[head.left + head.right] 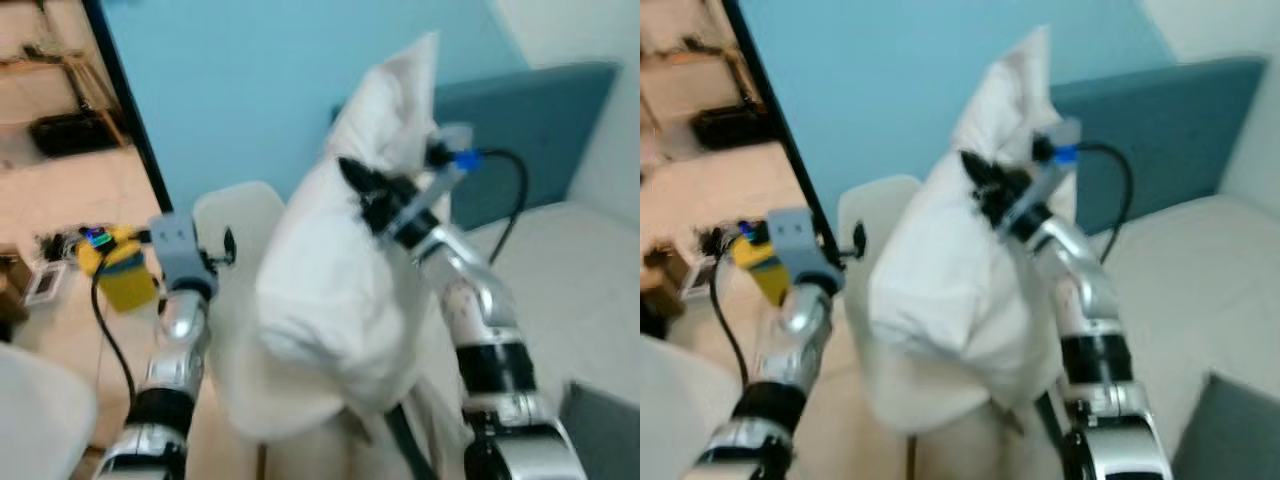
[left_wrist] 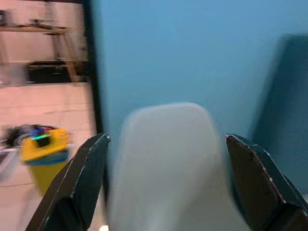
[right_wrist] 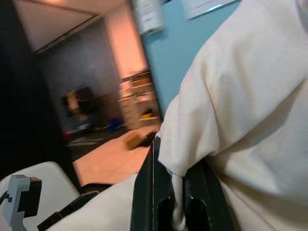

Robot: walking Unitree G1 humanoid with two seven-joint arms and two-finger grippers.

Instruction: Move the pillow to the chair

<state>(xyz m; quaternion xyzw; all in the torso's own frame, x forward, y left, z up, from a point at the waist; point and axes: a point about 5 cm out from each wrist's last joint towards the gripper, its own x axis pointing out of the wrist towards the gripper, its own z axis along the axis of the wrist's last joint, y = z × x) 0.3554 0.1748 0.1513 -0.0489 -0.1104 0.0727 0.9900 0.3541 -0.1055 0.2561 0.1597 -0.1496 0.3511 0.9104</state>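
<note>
The right pincer [image 1: 362,192] is clenched on a fold of the white pillow [image 1: 330,300], holding it up in front of the white chair [image 1: 235,215]. The left pincer [image 2: 166,185], fingers spread wide and released, points at the chair's backrest.

Both arms silver metal with black ring bands at the joints, segmented, slightly blurred; left arm [image 1: 170,350] ends in a grey boxy wrist block, black cable looping down beside it; left gripper [image 2: 166,187] has two long black fingers, flat-faced and tapering toward angled tips; right arm [image 1: 480,320] silver with a broad black band and a glossy curved elbow shell; black cable arcs from a blue connector [image 1: 465,158] at its wrist; right gripper [image 3: 175,192] black, two ridged fingers set close side by side.
</note>
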